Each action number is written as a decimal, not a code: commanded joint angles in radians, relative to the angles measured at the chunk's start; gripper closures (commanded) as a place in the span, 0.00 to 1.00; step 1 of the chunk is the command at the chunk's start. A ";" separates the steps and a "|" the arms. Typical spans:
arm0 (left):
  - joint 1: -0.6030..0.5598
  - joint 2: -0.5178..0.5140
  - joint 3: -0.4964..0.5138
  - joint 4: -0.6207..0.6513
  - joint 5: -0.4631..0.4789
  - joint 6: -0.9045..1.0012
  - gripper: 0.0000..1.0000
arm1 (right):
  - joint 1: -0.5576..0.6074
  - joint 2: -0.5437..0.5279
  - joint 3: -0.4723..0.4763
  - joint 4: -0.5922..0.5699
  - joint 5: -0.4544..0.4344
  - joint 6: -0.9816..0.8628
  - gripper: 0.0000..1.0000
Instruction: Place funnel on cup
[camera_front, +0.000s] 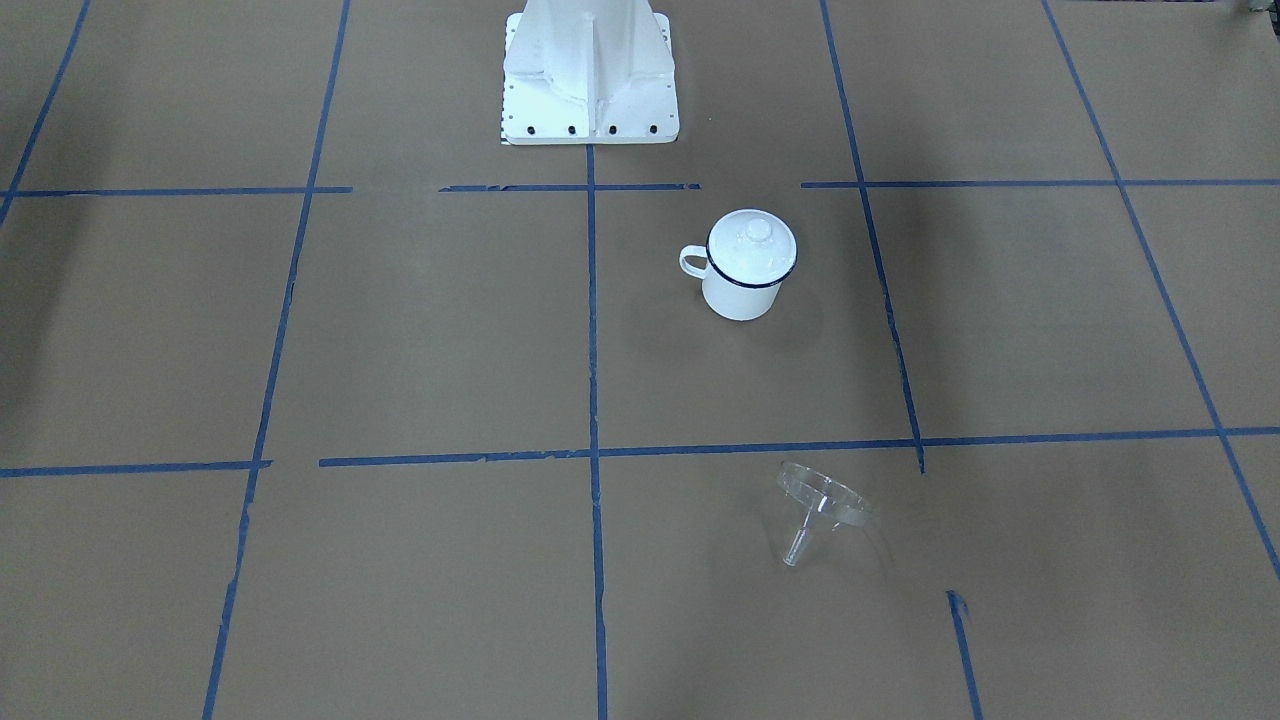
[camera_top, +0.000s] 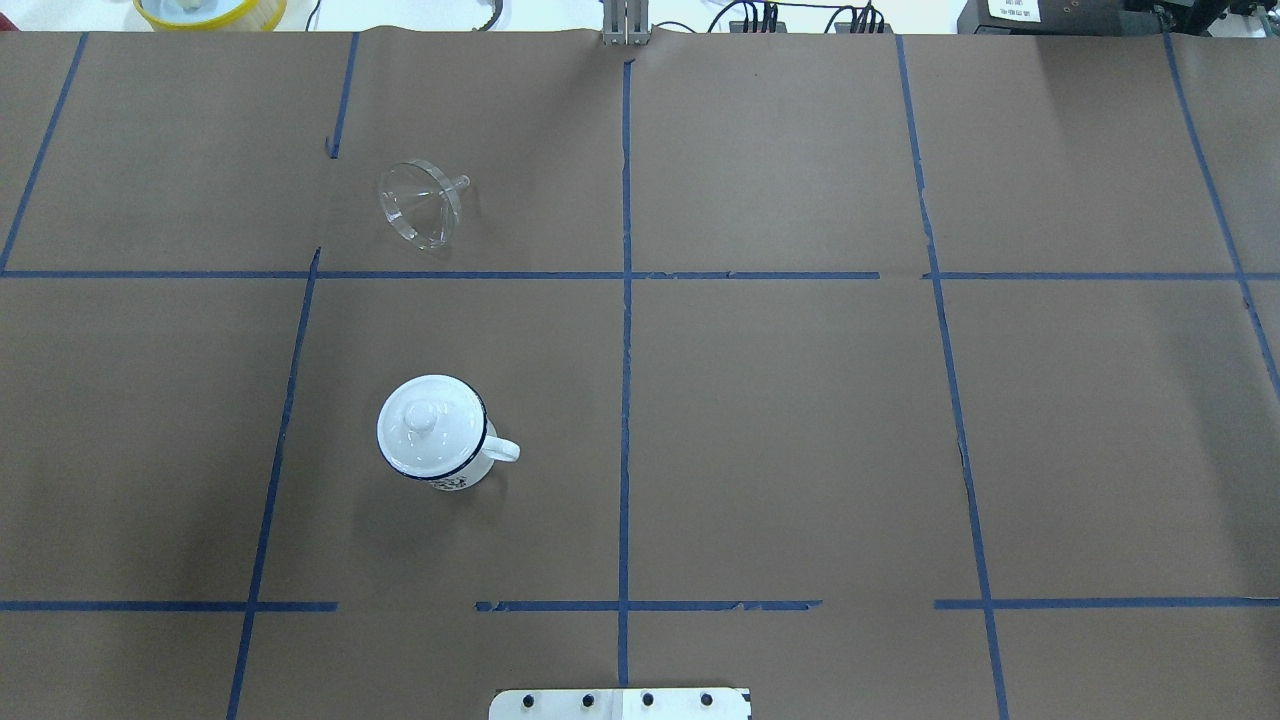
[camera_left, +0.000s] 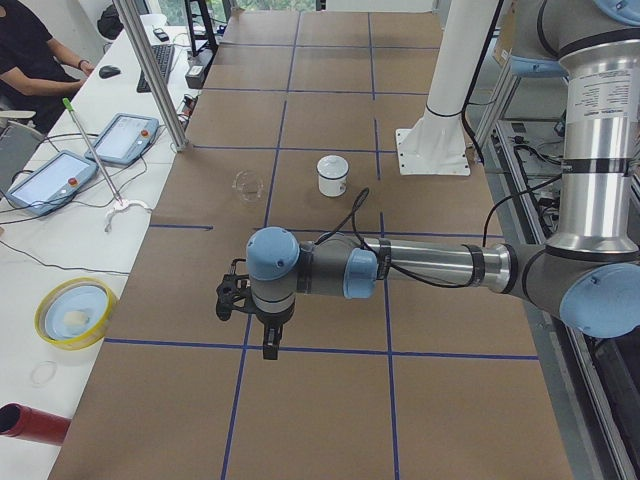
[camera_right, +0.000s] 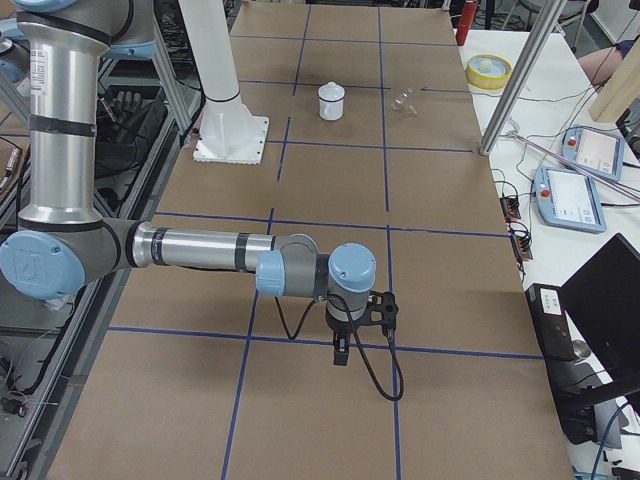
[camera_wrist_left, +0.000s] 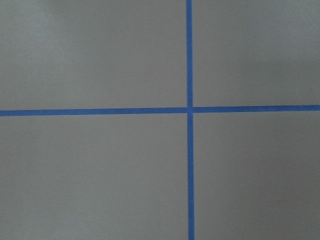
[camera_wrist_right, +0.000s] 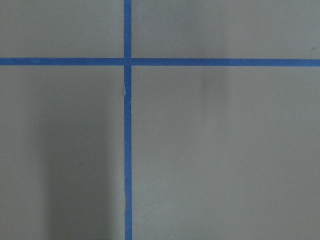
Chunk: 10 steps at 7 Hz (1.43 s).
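Currently we log the table (camera_top: 800, 400), covered in brown paper and marked into squares by blue tape lines (camera_top: 625, 330). The left arm (camera_left: 430, 265) and right arm (camera_right: 200, 248) each reach out low over opposite ends of it, seen only in the side views. The left gripper (camera_left: 267, 343) and right gripper (camera_right: 340, 352) point down at the paper. We cannot tell whether their fingers are spread or closed. The white pedestal (camera_front: 590, 70) sits at 6 o'clock on the table in the overhead view. The cup (camera_front: 742, 298) stands upright at about 8 o'clock from the table centre, its handle toward 3 o'clock and a white knobbed lid (camera_top: 440, 440) seated on its rim. The funnel (camera_top: 420, 205) lies on its side on the paper at 12 o'clock from the cup, well apart from it, with its spout toward 2 o'clock.
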 joint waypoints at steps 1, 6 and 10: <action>0.178 -0.007 -0.182 -0.057 -0.001 -0.346 0.00 | 0.000 0.000 0.002 0.000 0.000 0.000 0.00; 0.720 -0.325 -0.323 0.074 0.149 -1.134 0.00 | 0.000 0.000 0.002 0.000 0.000 0.000 0.00; 0.947 -0.495 -0.291 0.202 0.373 -1.274 0.12 | 0.000 0.000 0.002 0.000 0.000 0.000 0.00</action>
